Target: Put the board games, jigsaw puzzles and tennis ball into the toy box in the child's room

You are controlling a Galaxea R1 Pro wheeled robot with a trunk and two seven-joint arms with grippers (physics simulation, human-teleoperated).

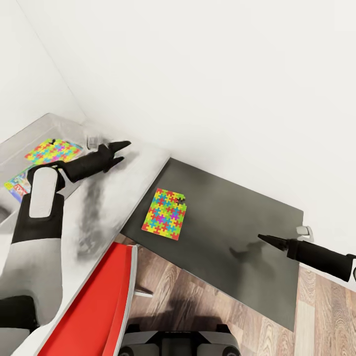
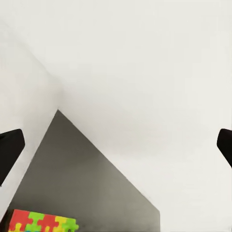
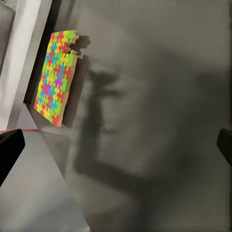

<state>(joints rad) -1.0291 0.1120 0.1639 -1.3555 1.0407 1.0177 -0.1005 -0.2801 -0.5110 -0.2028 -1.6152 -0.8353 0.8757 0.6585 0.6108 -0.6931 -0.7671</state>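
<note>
One jigsaw puzzle point(image 1: 165, 213) point(image 3: 55, 77) of bright interlocking pieces lies flat on the low dark grey cabinet point(image 1: 232, 217), by its edge beside the table point(image 1: 136, 165). An edge of it also shows in the left wrist view point(image 2: 43, 223). My left gripper point(image 1: 121, 152) point(image 2: 116, 150) hovers open and empty over the table's far corner. The right gripper point(image 1: 262, 238) point(image 3: 116, 150) hangs open over the cabinet, well to the right of that puzzle. At far left the toy box point(image 1: 59, 121) holds a second jigsaw puzzle point(image 1: 52, 151) and a printed board game point(image 1: 17, 184). The bed and tennis ball are out of view.
A red chair point(image 1: 99, 301) stands close in front, against the table's near edge. White walls point(image 1: 198, 74) back the table and the cabinet. A small pale part of my right arm shows at the cabinet's right edge. Wood-plank floor point(image 1: 326, 316) lies to the lower right.
</note>
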